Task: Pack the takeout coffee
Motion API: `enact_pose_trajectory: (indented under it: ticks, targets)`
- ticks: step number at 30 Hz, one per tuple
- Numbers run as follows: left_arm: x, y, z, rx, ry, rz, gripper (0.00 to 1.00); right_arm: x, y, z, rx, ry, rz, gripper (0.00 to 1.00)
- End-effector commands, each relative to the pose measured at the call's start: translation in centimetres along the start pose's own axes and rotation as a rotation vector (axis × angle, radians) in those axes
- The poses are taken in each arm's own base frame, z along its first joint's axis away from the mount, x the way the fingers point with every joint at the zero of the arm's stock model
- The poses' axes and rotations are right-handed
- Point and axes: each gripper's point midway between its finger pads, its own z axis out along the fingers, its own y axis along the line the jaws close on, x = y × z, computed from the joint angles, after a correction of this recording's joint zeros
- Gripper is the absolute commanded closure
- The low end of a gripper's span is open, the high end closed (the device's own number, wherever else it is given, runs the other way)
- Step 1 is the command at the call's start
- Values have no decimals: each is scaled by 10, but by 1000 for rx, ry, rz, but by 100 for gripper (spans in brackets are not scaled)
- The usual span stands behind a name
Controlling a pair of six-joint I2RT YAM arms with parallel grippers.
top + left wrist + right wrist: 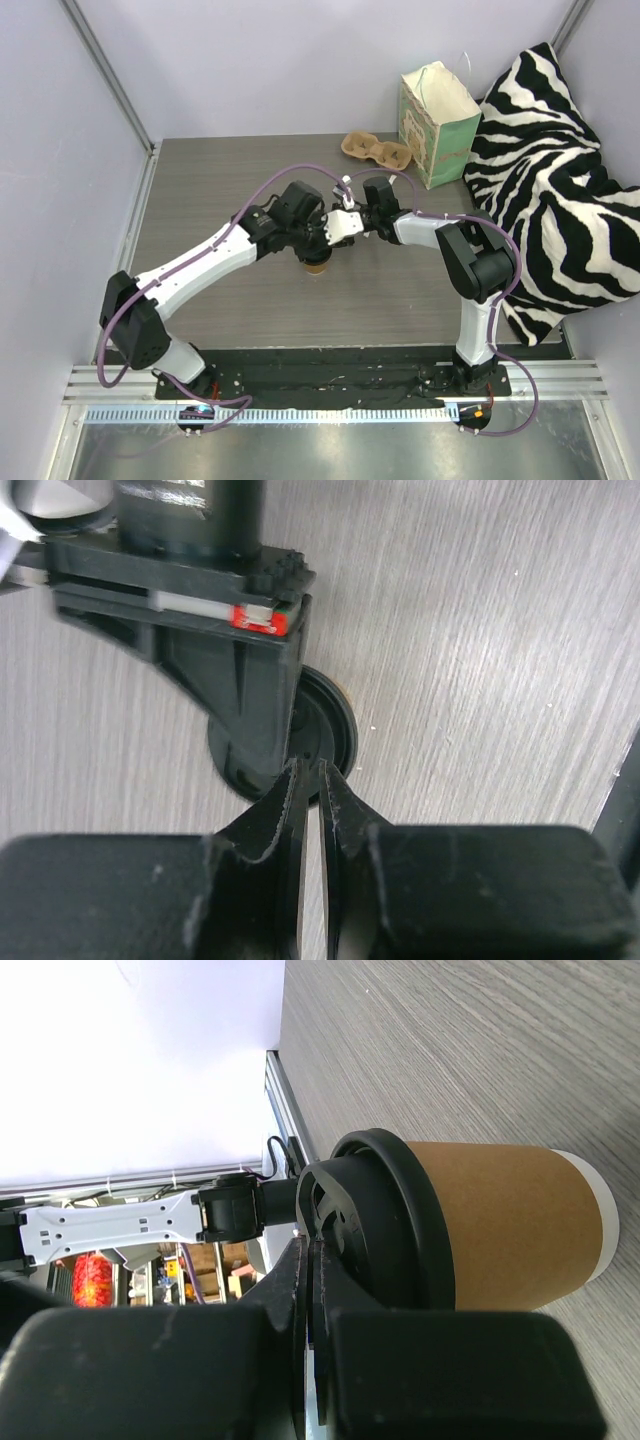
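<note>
The takeout coffee (317, 265), a tan paper cup with a black lid, stands upright mid-table. In the right wrist view the cup (500, 1220) and its lid (385, 1210) lie right of centre. My right gripper (312, 1250) is shut, its tips against the lid's top. In the left wrist view my left gripper (308, 767) is shut, its tips at the near edge of the lid (338, 730), with the right gripper's finger (255, 700) lying across the lid. From above, the left gripper (308, 248) and right gripper (328, 243) meet over the cup and hide most of it.
A mint-green paper bag (437, 125) stands open at the back right. A brown pulp two-cup carrier (377, 150) lies just left of it. A zebra-striped cushion (560, 190) fills the right side. Walls close the left and back.
</note>
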Motion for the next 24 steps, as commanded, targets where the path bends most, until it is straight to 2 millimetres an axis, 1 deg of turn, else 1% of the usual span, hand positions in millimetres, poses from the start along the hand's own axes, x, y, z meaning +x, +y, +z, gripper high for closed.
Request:
enact_pose_trajectory:
  ticks: [1,2,3,6,7,8,12,13,15,17,19,20,22,24]
  targets:
    - [30,-10,31,36,42,23,87,16,-57,9,148,-4,91,99]
    - [36,-12,37,40,54,21,87,16,-57,9,147,-2,94,99]
    - [52,-14,49,45,88,20,87,15,-57,9,147,-4,94,99]
    - [78,-14,70,30,139,28,87,15,-58,9,147,-3,90,99]
    - [88,-16,73,29,166,36,87,15,-58,9,147,-1,92,99]
    - [90,-16,73,30,169,32,87,15,-58,9,147,-1,94,99]
    - [73,-19,54,41,111,11,87,16,-57,9,147,1,89,99]
    - [61,-18,43,35,75,-1,87,16,-57,9,146,3,90,99]
    - [53,-18,31,34,52,-8,87,16,-57,9,146,3,92,99]
    - [37,-12,15,4,8,-6,86,17,-57,9,148,3,94,99]
    - [26,-6,5,-15,-17,1,85,16,-57,9,147,-2,93,99]
    - [17,-1,-3,-31,-35,7,85,15,-57,9,147,-3,91,99]
    - [9,2,-9,-41,-49,16,84,14,-56,8,147,-5,91,99]
    - [6,4,-10,-39,-53,29,83,14,-57,9,147,-5,93,99]
